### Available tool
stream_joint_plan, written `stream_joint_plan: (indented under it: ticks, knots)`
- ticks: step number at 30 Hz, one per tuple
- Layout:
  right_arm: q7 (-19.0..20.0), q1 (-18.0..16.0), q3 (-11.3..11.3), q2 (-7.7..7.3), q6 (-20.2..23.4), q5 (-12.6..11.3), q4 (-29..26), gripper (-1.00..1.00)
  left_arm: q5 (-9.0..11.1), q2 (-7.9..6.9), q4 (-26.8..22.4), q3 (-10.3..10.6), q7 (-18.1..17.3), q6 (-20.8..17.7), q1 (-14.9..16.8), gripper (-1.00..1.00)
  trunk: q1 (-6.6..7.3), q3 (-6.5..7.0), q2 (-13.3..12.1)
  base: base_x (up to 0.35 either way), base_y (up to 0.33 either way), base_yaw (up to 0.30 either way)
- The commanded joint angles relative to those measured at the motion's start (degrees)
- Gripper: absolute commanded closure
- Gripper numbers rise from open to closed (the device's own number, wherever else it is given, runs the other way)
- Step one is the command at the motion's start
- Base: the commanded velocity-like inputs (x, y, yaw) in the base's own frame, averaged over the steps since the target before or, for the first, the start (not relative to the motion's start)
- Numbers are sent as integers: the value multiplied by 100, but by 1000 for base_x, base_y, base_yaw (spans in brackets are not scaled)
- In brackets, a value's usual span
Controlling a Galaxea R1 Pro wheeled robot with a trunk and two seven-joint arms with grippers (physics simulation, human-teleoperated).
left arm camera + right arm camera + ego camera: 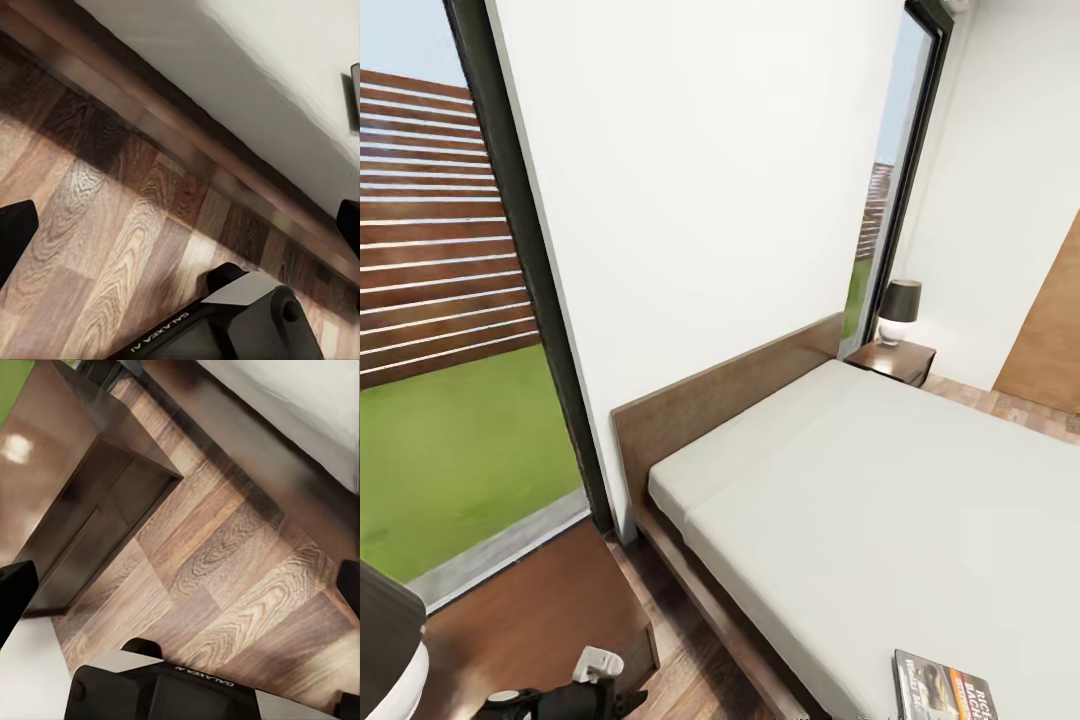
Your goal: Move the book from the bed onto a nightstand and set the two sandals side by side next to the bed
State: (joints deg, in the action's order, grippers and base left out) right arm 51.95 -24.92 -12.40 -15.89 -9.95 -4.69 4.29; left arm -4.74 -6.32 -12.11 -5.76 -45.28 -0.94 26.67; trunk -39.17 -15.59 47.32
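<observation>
I am standing at the near side of the bed [880, 490], looking down over it. At nine o'clock the window [450, 300] is showing lawn and a slatted fence; at seven o'clock the near nightstand [530, 610] is sitting just beside the bed frame, its glossy top a handy worktop. My left tool [180, 225] is hanging released over the plank floor [97, 247] beside the bed rail, fingers wide and holding nothing; my right tool [180, 585] is likewise spread and empty, over the floor between nightstand and bed. At five o'clock the book [945, 685] is lying flat on the mattress near its edge. Between two and three o'clock a lamp [900, 310] is standing on the far nightstand [892, 360]. I am judging the book light, thin, somewhat flexible and smooth-covered, so I am planning to pinch its near edge, pressing slightly into the soft mattress.
</observation>
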Motion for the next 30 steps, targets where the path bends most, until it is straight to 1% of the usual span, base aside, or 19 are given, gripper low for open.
stream_joint_plan:
  ticks: [1, 9, 30]
  knots:
    - [24, -13, 18, -2, -24, -49, 30, -100, -48, -1, -2, -48, -28, -10, 3, -100, -1, -8, 6, 0, 0, -224]
    - [34, -13, 18, 3, -24, -49, 36, -100, -45, -1, 6, -42, 84, -11, -4, -100, -1, -8, 6, 0, 0, -272]
    - [25, -13, 27, 9, -33, -49, 37, -100, -45, 0, 6, -48, 90, -11, -4, -100, -1, -8, 6, 0, 0, -279]
